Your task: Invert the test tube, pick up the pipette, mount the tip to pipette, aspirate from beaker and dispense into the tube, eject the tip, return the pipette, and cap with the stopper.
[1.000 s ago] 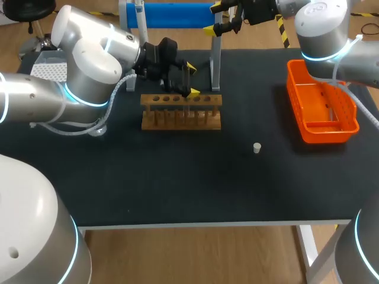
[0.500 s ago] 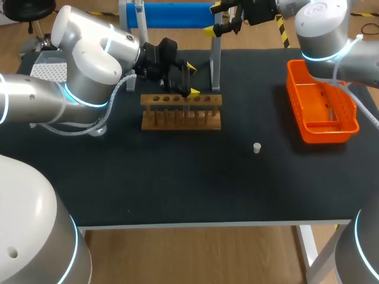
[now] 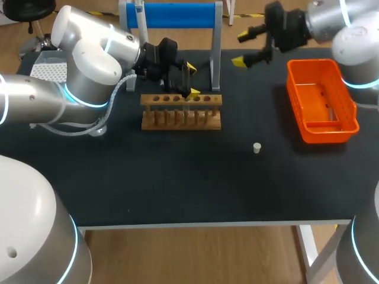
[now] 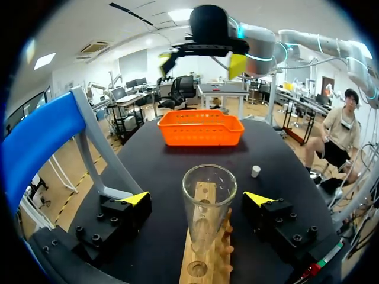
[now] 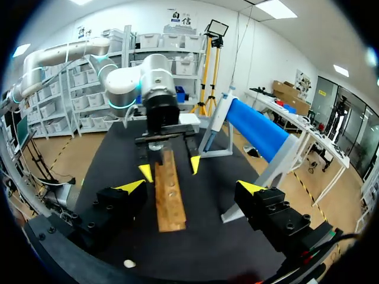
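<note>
Black table [image 3: 177, 189] bears a wooden rack [image 3: 181, 112], basket [image 3: 324, 136] (orange) — and white stopper [image 3: 257, 148].

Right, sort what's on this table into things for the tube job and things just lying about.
For the job: test tube, standing in the wooden rack inside my open left hand; white stopper.
Just lying about: orange basket; blue-barred stand.
No pipette or beaker shows.

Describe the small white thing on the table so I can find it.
On the black table, look between the wooden rack and the orange basket, nearer the front edge. The stopper stands there alone: the only small white piece, touching nothing.
</note>
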`<state>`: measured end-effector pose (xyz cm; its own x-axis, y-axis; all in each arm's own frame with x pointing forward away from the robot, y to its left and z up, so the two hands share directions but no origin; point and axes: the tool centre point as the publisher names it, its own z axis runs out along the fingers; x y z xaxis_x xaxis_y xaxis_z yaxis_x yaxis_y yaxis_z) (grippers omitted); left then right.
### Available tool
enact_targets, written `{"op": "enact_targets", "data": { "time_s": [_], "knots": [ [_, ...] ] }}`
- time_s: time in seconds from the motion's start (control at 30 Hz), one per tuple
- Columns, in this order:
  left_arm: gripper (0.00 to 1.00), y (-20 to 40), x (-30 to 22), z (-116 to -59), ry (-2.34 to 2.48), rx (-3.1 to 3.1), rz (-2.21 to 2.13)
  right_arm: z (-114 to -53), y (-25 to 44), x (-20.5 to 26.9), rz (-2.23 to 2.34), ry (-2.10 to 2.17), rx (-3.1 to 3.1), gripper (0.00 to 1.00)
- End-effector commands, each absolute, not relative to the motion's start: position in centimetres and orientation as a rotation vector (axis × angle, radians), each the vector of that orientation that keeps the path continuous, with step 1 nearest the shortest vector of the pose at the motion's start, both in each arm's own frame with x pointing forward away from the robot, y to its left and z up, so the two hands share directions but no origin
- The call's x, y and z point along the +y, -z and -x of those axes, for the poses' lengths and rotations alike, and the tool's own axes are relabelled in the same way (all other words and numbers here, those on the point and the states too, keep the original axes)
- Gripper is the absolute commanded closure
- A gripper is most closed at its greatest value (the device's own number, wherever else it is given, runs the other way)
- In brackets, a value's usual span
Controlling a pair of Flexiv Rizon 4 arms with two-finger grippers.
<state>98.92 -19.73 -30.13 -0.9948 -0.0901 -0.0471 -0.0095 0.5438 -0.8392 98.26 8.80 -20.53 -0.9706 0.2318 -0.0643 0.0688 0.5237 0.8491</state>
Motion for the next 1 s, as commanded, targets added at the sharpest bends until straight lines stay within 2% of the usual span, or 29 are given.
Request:
{"op": "enact_targets", "data": {
  "time_s": [0.03,0.43,1.0],
  "knots": [
    [0.0,30.1,-19.7,-99.0,1.459,2.689,0.085,-89.8,19.4,3.8,-0.312,-1.433,2.522,0.0],
    [0.0,30.1,-19.7,-99.0,1.459,2.689,0.085,-84.0,24.0,1.3,-0.427,-1.4,2.47,0.0],
    [0.0,30.1,-19.7,-99.0,1.459,2.689,0.085,-82.8,29.7,0.2,-0.529,-1.429,2.396,0.0]
  ]
}}
